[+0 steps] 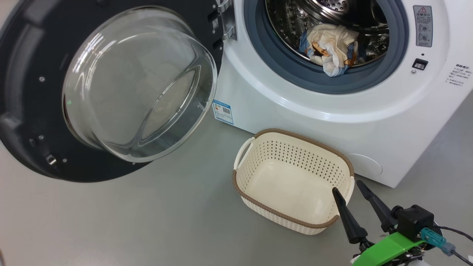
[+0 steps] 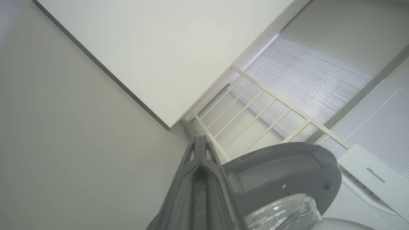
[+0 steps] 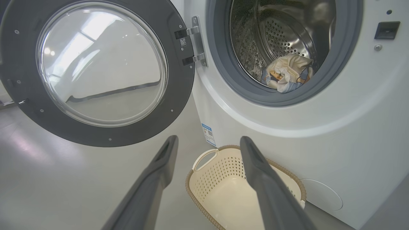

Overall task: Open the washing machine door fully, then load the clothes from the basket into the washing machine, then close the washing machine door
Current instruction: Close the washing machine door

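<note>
The washing machine (image 1: 295, 111) stands with its door (image 1: 22, 92) swung wide to the left, the glass bowl (image 1: 140, 85) bulging toward me. The clothes (image 1: 330, 50), a cream and light blue bundle, lie in the steel drum just behind the gasket; the right wrist view shows the clothes (image 3: 289, 76) too. In front of the machine the cream basket (image 1: 292, 181) sits with nothing in it. My right gripper (image 1: 348, 189) hovers open over the basket's near right rim. My left gripper (image 2: 199, 142) is shut on nothing, beside the door's inner face (image 2: 287, 169); whether they touch is unclear.
Grey floor (image 1: 147, 221) spreads to the left of and in front of the basket. The left wrist view shows a white wall (image 2: 159, 48), a white railing (image 2: 255, 111) and window blinds (image 2: 319, 70) beyond the door. A blue label sticker (image 1: 223, 111) marks the machine's lower left corner.
</note>
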You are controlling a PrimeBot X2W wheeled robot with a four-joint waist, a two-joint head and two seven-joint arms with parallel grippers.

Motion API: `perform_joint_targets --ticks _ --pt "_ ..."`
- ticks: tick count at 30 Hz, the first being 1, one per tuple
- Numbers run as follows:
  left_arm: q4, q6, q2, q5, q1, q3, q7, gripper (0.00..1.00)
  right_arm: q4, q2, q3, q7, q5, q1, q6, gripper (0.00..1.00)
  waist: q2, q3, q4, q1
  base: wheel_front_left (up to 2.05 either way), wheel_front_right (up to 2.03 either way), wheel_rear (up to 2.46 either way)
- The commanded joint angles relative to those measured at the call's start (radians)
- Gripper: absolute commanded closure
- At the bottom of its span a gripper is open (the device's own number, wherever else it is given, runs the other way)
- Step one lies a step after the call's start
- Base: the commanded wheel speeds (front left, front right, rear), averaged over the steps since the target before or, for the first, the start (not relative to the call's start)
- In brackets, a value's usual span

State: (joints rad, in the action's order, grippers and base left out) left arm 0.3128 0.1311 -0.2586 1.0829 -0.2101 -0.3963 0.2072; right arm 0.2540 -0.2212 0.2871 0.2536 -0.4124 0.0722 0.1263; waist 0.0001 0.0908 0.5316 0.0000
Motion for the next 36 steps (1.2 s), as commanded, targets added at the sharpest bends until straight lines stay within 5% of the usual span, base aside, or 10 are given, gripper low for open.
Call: perform_joint_targets --ticks 1,12,21,36 --pt "0.008 -0.001 -0.08 0.071 -0.065 -0.033 -0.027 1.0 -0.029 -0.003 0.012 0.008 0.012 0.003 0.004 0.0 -0.0001 0.005 -0.001 0.0 0.0 0.0 0.0" --pt "0.221 0.0 -0.284 0.479 -0.22 -0.028 -0.385 1.0 -0.029 -0.017 0.031 0.008 0.02 0.025 0.004 0.0 -0.0001 0.049 -0.026 0.0 0.0 0.0 0.0" --pt "0.357 0.0 -0.359 0.533 -0.281 0.004 -0.606 1.0 -0.03 -0.047 0.051 0.008 0.023 0.052 0.004 0.0 -0.0001 0.093 -0.039 0.0 0.0 0.0 0.0" --pt "0.397 0.0 -0.367 0.522 -0.33 0.005 -0.676 1.0 -0.044 -0.089 0.069 0.008 0.032 0.09 0.004 0.0 -0.0001 0.165 -0.067 0.0 0.0 0.0 0.0"
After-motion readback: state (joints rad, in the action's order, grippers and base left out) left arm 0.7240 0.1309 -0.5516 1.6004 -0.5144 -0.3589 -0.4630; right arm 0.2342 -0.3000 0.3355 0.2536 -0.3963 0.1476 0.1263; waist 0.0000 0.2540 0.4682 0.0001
